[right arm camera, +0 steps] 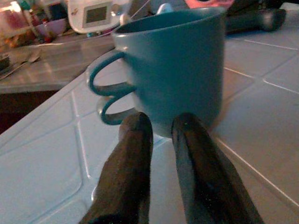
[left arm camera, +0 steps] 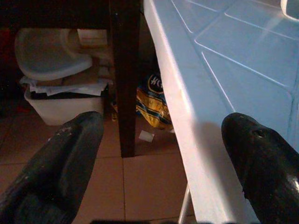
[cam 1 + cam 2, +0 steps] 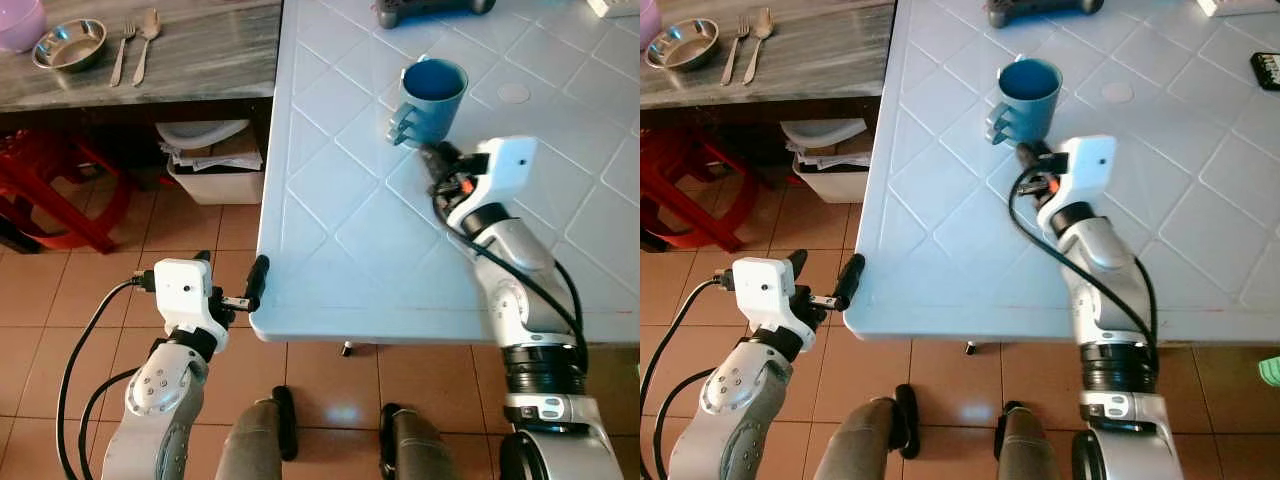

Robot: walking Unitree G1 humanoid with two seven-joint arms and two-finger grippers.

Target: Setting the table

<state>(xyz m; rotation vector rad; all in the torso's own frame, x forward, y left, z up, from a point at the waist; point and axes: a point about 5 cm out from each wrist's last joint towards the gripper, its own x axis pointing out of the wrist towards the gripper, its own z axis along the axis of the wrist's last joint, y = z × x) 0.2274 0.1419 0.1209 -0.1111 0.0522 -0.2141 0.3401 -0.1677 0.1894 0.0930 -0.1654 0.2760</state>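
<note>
Terracotta floor tiles run under a pale blue desk (image 3: 330, 250) with a diamond-patterned top, and beside it stands a darker grey side desk (image 3: 200, 60) carrying a steel bowl (image 3: 68, 44), a fork (image 3: 121, 52) and a spoon (image 3: 146, 40), probably the stock from which places are being laid. On the blue desk, well in from its edge, a teal mug (image 3: 433, 100) stands upright with its double-loop handle turned toward the robot's left, which looks like a cup already put down at a setting. The right gripper (image 3: 436, 157) hovers above the desk top right by the mug; in the right wrist view its two black fingers (image 1: 135, 158) are drawn close together with only a thin gap, tips close to the mug, gripping nothing. The left gripper (image 3: 228, 276) hangs off the near left corner of the blue desk, fingers spread wide and empty, one finger by the rim. Under the side desk sits a white bin (image 3: 212, 165) of papers and a red stool (image 3: 60, 190).
</note>
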